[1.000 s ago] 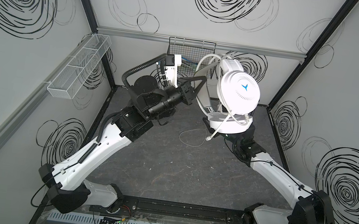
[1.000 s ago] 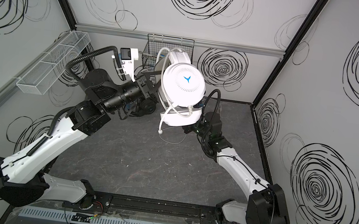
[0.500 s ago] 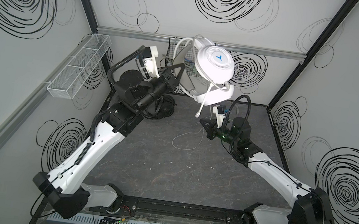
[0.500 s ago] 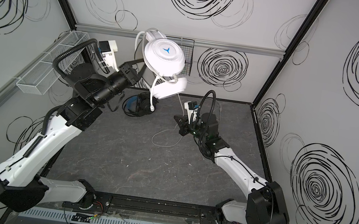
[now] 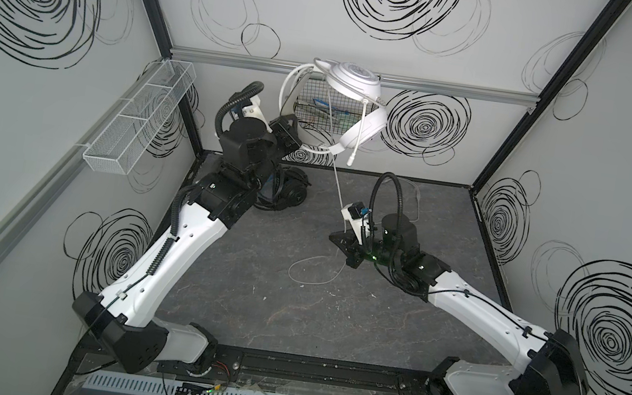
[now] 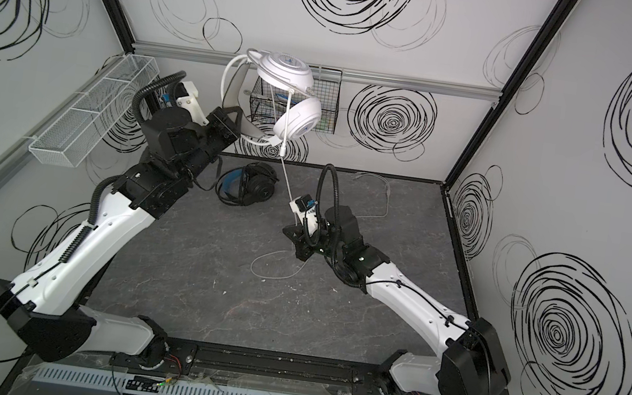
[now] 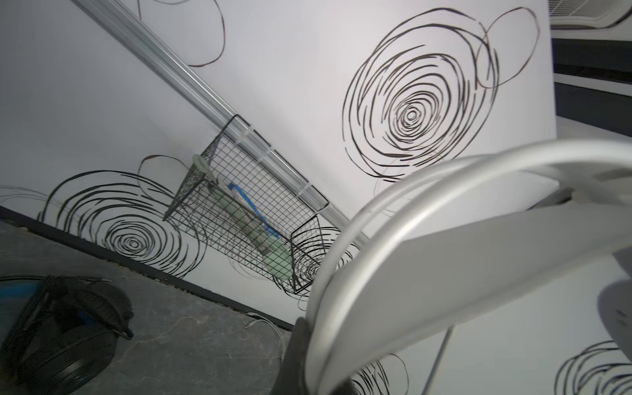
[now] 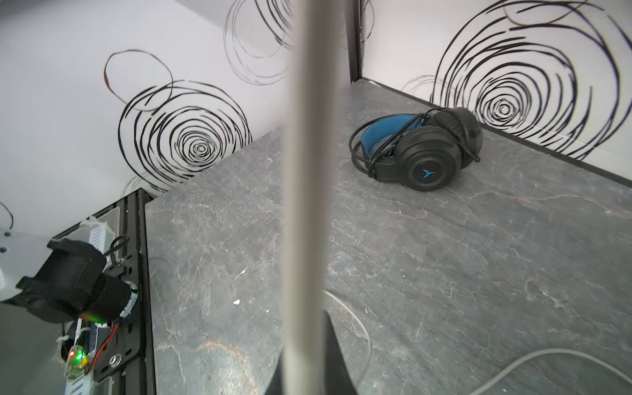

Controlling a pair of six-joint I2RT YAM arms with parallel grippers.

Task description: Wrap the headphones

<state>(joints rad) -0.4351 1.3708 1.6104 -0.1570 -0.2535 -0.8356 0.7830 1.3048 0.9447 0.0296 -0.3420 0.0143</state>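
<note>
Wire basket (image 6: 330,100) hangs behind raised white headset (image 6: 284,70); black headset (image 6: 255,186) lies nearby.

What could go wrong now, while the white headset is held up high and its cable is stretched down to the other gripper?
1. The white cable runs taut from the white headset to the shut right gripper; further pull may strain its joint or drag the headband out of the left gripper.
2. The cable's loose loop lies on the table beside that gripper and may tangle during wrapping.
</note>
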